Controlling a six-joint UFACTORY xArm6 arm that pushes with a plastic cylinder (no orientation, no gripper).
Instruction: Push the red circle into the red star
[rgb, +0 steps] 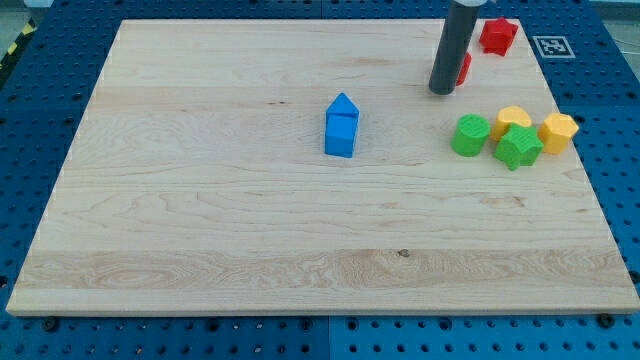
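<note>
The red star (497, 35) lies near the view's top right corner of the wooden board. The red circle (465, 68) sits just below and left of it, mostly hidden behind my rod; only a red sliver shows on the rod's right side. My tip (442, 91) rests on the board at the red circle's lower left, touching or nearly touching it. A small gap separates the circle from the star.
A blue block pair (342, 126) stands at the board's middle. At the right, a green round block (469, 135), a green star (519, 147), a yellow block (513, 120) and a yellow hexagon (558, 131) cluster below my tip. The board's right edge (590, 180) is close.
</note>
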